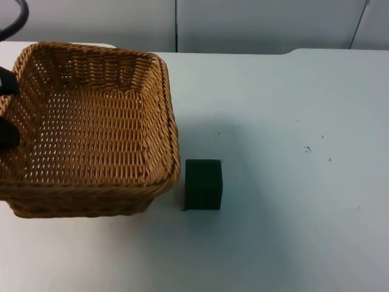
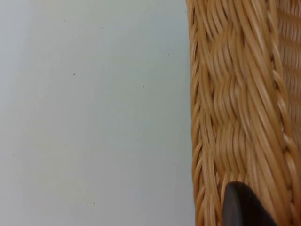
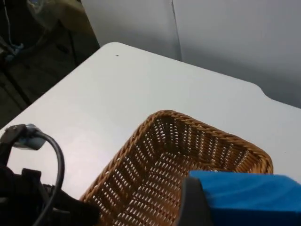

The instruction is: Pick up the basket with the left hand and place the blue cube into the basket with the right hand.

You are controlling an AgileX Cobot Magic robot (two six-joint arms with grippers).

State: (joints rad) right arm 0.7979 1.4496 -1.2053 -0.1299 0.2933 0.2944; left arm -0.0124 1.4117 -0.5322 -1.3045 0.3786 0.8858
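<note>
Both my grippers were clamped.
My left gripper [image 1: 6, 112] pinched the basket [image 1: 91, 128] rim; my right gripper [image 3: 202, 207] held the blue cube [image 3: 244, 197].

The white worktop [image 1: 285, 109] is smooth and partly shaded, with a few small dark specks [image 1: 307, 149] on its surface. Its far edge has rounded corners and meets a pale grey partition wall [image 1: 261, 24] made of panels with thin vertical seams [image 1: 176, 24]. Beyond the worktop's side edge lies a dim, cluttered area [image 3: 33, 52] of the room.
</note>
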